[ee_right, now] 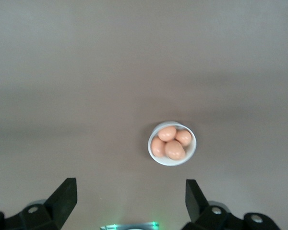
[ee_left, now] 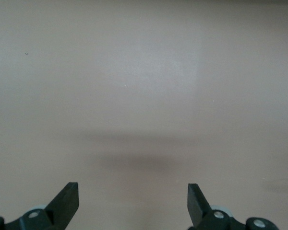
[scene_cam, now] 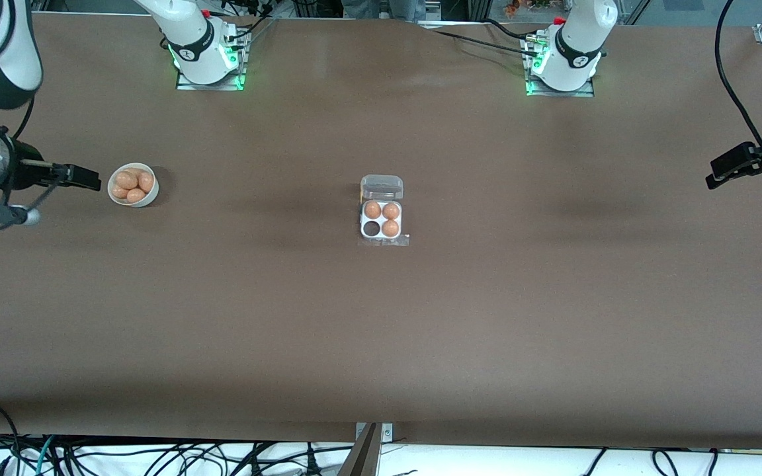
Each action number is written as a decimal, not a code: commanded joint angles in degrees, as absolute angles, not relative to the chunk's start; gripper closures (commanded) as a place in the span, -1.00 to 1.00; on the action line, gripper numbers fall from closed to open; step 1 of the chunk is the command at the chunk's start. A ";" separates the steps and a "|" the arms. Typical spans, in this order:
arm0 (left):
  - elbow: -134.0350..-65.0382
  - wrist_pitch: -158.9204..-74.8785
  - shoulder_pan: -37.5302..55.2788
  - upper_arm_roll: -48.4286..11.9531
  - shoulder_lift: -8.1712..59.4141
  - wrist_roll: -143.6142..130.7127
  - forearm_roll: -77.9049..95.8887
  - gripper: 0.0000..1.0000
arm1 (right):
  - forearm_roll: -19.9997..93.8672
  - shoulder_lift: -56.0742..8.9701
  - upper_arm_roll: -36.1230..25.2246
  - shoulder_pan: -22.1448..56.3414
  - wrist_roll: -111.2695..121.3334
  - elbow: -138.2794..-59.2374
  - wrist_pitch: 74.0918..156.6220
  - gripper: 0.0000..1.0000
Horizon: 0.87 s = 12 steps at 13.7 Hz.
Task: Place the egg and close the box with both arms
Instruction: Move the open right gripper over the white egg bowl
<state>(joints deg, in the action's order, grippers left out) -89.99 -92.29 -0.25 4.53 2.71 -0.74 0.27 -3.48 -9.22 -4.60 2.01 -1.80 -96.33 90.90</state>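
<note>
A: Looking at the box (scene_cam: 381, 220) first — it sits mid-table, roughly between the two bases, clear lid (scene_cam: 381, 187) folded back flat on the side farther from the front cam. Three eggs in the white tray, one cell (scene_cam: 372, 229) bare, a front-row one on the right arm's side. Prob. left open so an egg can drop straight in.

B: And the spare eggs (scene_cam: 132, 182)?

A: In the white bowl (scene_cam: 149, 196), toward the right arm's end, well apart from the box. Four in there, going by the right wrist view.

B: So the right gripper (scene_cam: 71, 176) takes the pick?

A: Likely. It hangs near the bowl, over the tabletop at that end, fingers (ee_right: 62, 199) spread wide, nothing between them. Wrist cam looks down on the bowl, so the arm seems staged for a descent.

B: Left gripper (scene_cam: 731, 164)?

A: Waiting over bare table at its own end, jaws released too, empty. Its cam shows only tabletop. Prob. kept clear till the lid needs two-sided closing.

B: Progress?

A: Early, by the look of it — no egg lifted, lid not yet shut.
</note>
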 commanded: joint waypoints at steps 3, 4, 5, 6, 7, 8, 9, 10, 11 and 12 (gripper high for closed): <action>-88.33 -91.49 -0.53 4.22 3.43 0.09 -0.79 -1.00 | -4.83 -6.07 -7.64 1.14 -1.50 -110.19 100.27 -1.00; -88.33 -91.49 -0.53 4.22 3.43 0.09 -0.79 -1.00 | -4.83 -6.06 -8.78 1.14 -1.06 -112.48 102.20 -1.00; -88.33 -91.49 -0.53 4.22 3.43 0.09 -0.79 -1.00 | -4.83 -5.80 -10.01 1.14 -0.71 -115.11 104.91 -1.00; -88.33 -91.49 -0.53 4.22 3.43 0.09 -0.79 -1.00 | -4.83 -5.89 -10.54 1.14 -0.70 -116.88 105.81 -1.00; -88.33 -91.49 -0.53 4.22 3.43 0.09 -0.79 -1.00 | -4.83 -7.11 -10.55 1.14 -0.62 -117.59 104.52 -1.00; -88.33 -91.49 -0.53 4.22 3.43 0.09 -0.79 -1.00 | -4.83 -8.51 -10.55 1.14 -0.70 -117.95 102.67 -1.00; -88.33 -91.49 -0.44 4.22 3.51 0.09 -0.79 -1.00 | -4.83 -9.05 -10.55 1.23 -0.62 -117.86 102.40 -1.00; -88.33 -91.49 -0.53 4.22 3.86 0.09 -0.79 -1.00 | -4.83 -9.23 -10.55 1.14 -0.53 -117.77 102.48 -1.00; -88.33 -91.49 -0.53 4.22 4.04 0.09 -0.79 -1.00 | -4.83 -9.84 -10.63 1.14 -0.61 -117.77 102.65 -1.00; -88.33 -91.49 -0.53 4.22 4.04 0.09 -0.79 -1.00 | -4.83 -10.45 -10.81 1.14 -0.62 -117.77 103.09 -1.00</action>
<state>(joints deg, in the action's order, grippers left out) -89.99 -92.29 -0.25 4.53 3.01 -0.74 0.27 -4.08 -10.30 -10.82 1.33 -1.14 -117.58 103.13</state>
